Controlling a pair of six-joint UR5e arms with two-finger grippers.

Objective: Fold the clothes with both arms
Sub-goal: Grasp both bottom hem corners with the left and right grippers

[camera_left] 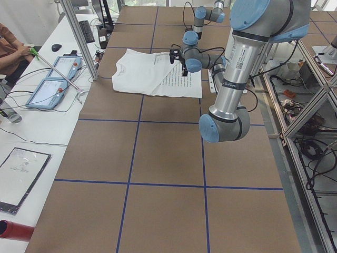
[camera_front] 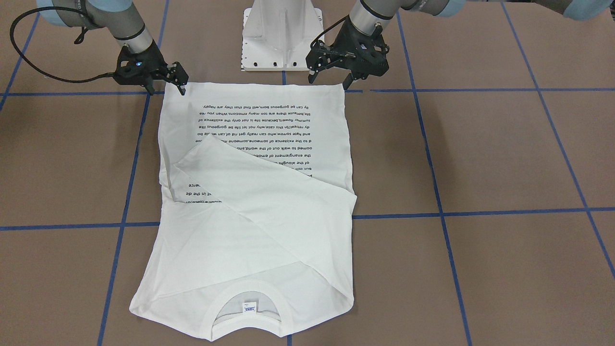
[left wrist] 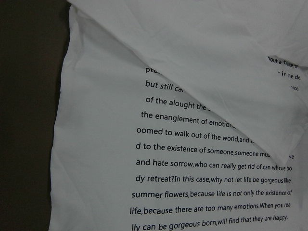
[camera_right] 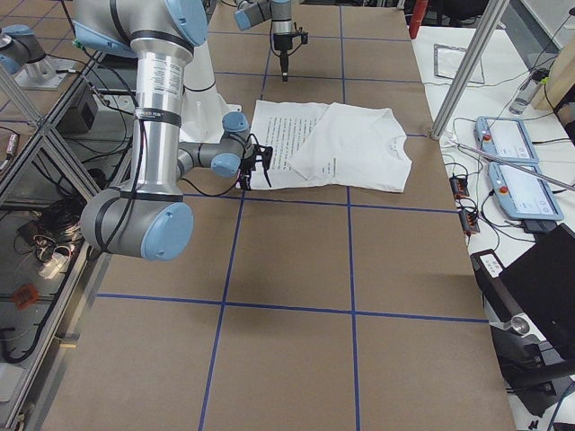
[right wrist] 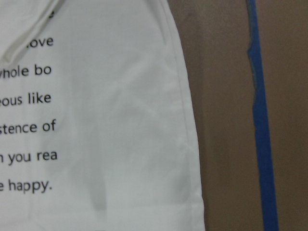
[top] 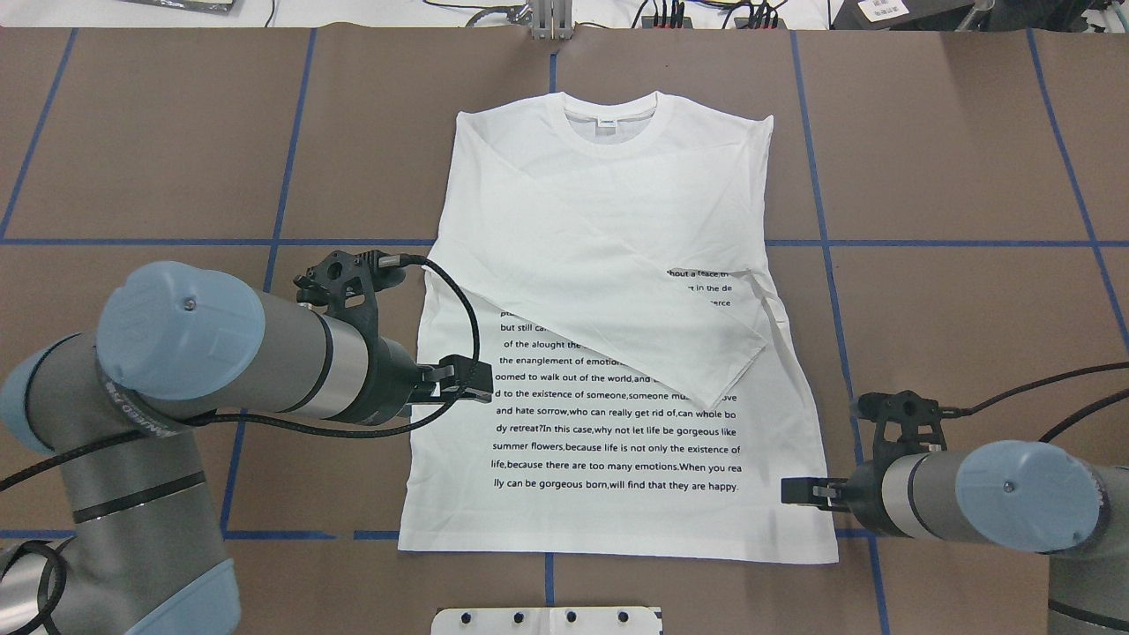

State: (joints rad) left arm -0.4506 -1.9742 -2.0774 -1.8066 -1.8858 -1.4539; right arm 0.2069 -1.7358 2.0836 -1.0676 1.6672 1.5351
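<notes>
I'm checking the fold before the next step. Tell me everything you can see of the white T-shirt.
The white T-shirt, cotton by its look, lies flat and front-up on the brown table, ribbed crew neck with a small label away from the robot, hem toward it. Lines of black text cover the lower front. The sleeves are folded in over the chest; the top one runs diagonally across the text. The left gripper, open, hangs well above the shirt, not touching it; the right gripper, open, sits low near a hem corner; its contact is unclear.
</notes>
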